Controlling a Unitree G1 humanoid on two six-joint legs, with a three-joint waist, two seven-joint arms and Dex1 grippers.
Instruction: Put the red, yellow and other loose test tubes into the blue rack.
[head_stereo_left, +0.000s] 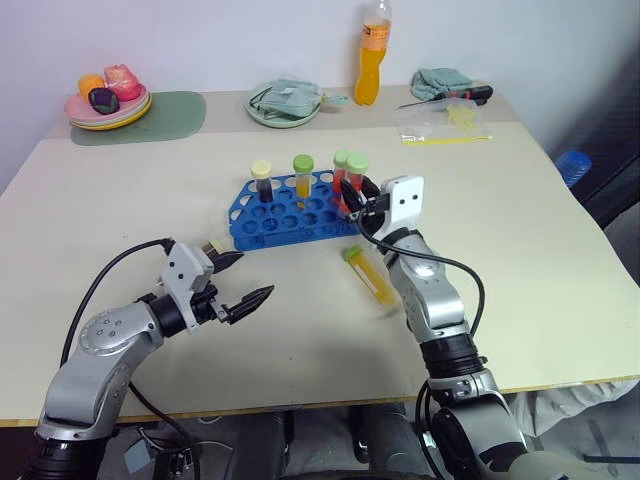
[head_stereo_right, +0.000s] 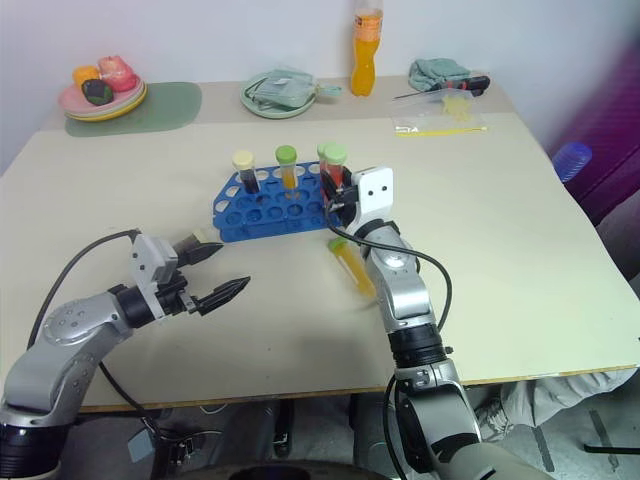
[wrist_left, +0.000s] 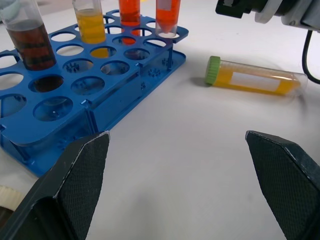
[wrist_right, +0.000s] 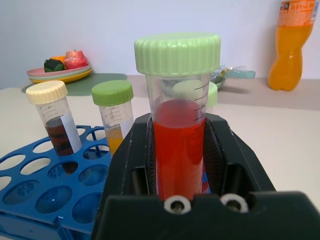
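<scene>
Right hand: my right hand (head_stereo_left: 352, 194) is clamped on a red tube (wrist_right: 178, 145) with a pale green cap, held upright over the right end of the blue rack (head_stereo_left: 290, 210).
Red tube: its lower end sits at a hole in the rack's right end; I cannot tell how deep it is seated.
Left hand: my left hand (head_stereo_left: 243, 279) hovers over the counter (head_stereo_left: 300, 330) just in front of the rack's left end, fingers spread wide, holding nothing.
Blue rack: it stands near the middle of the counter, long side facing me.
Tubes in rack: a dark brown tube (head_stereo_left: 263, 183) with a cream cap stands toward the left, a yellow tube (head_stereo_left: 302, 180) with a green cap beside it, and another red tube (wrist_left: 130, 12) next to the one I grip.
Loose tube: a yellow tube with a green cap (head_stereo_left: 367, 272) lies on its side on the counter, just in front of the rack's right end, beside my right forearm.
Far edge: an orange drink bottle (head_stereo_left: 371, 52), a plate of toy food (head_stereo_left: 107, 97) at the far left corner, a bowl (head_stereo_left: 285, 104) and a clear bag (head_stereo_left: 442, 125).
</scene>
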